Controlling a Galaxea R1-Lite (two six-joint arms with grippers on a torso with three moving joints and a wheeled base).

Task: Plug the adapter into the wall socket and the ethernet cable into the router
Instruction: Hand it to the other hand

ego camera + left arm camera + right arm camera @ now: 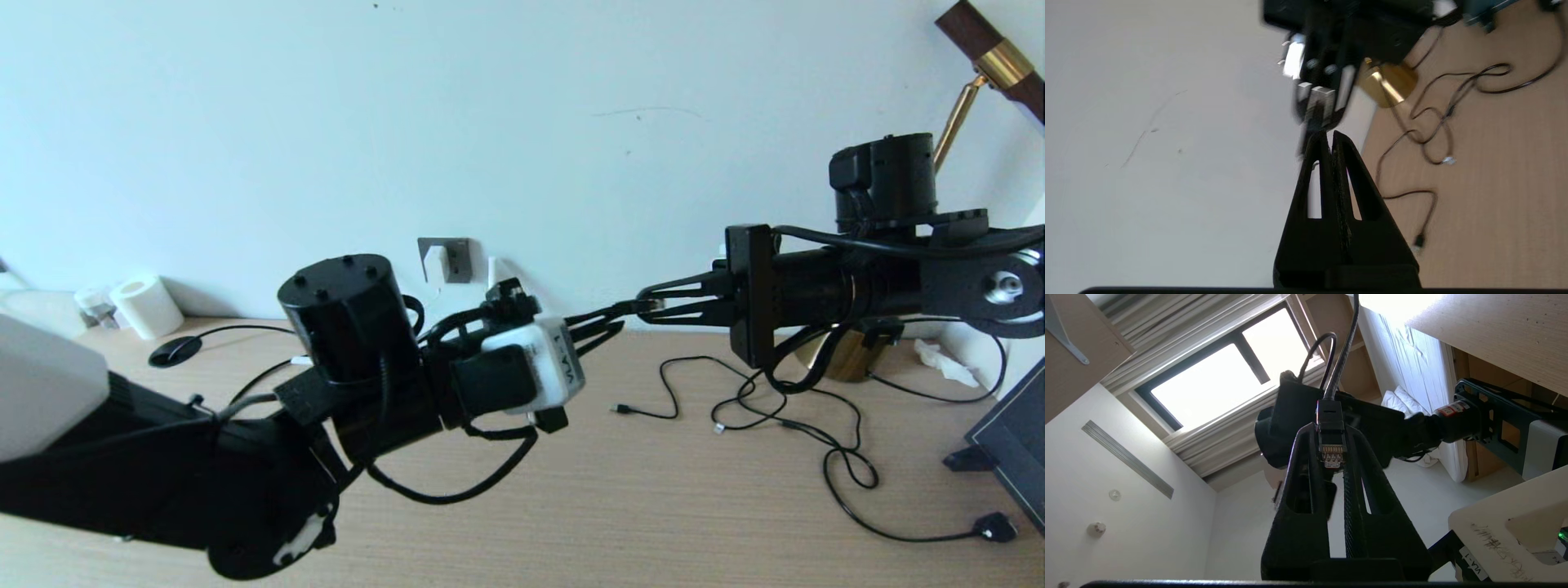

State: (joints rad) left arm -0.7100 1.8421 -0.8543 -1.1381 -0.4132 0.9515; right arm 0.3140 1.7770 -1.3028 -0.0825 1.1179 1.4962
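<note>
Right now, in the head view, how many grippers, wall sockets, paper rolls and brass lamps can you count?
Grippers: 2 (left gripper, right gripper)
Wall socket: 1
Paper roll: 1
Brass lamp: 1
Total: 5

Two grippers are in view: the left gripper [614, 320] and the right gripper [645, 309]. On the wall there is one wall socket [447, 260] with one white adapter [435, 263] in it. One toilet roll [147, 306] and one brass lamp base [847, 356] stand on the desk.
</note>
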